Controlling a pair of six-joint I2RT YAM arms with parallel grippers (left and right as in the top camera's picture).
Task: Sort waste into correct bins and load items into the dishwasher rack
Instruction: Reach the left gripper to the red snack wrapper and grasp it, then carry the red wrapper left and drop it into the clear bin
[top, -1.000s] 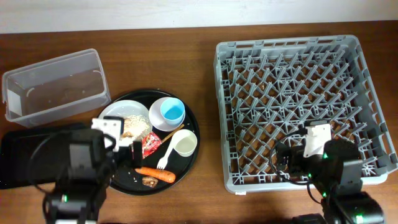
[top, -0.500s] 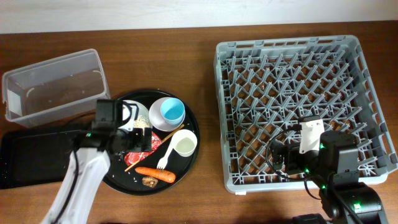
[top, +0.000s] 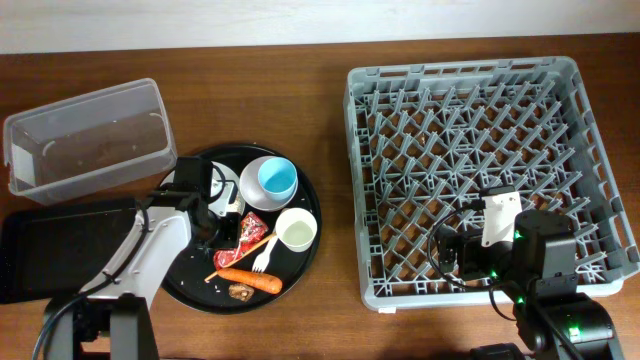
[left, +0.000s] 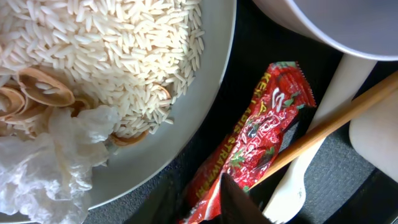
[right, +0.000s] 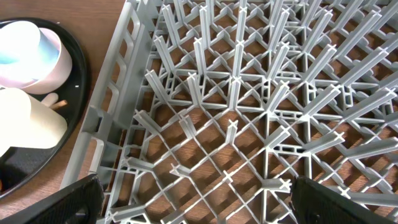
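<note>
The left gripper (left: 200, 202) is pinching one end of the red wrapper (left: 255, 143), its jaws drawn narrow around it. The wrapper is lying on the round black tray (top: 296, 268), just beside the plate (left: 208, 106), its long axis running diagonally away toward the white cup (top: 296, 231). The right gripper (right: 199, 208) is hanging wide open over the rack (right: 249, 112).

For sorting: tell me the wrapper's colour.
The wrapper is red with white lettering; left wrist view.
</note>
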